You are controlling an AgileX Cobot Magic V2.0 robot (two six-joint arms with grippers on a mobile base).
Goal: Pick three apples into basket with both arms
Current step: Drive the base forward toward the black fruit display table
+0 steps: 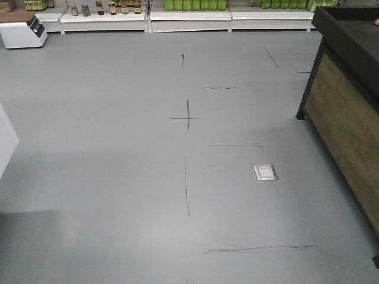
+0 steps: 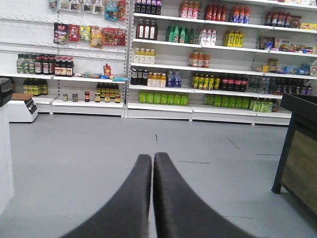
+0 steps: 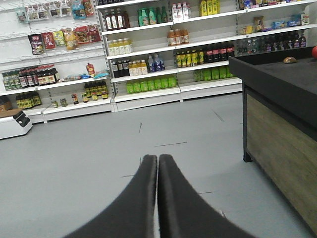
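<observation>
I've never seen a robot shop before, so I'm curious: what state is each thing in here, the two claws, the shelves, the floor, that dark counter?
Left gripper: shut, holding nothing.
Right gripper: shut, holding nothing.
Shelves: stocked, bottles upright in rows.
Floor: grey, marked with dark lines.
Floor plate: lying flush with the floor.
Counter: standing upright, a small brown item on top.

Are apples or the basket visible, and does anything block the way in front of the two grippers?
Neither shows clearly, so that cannot be judged. Ahead of the shut left gripper and right gripper lies bare floor; a black counter stands to the right.
</observation>
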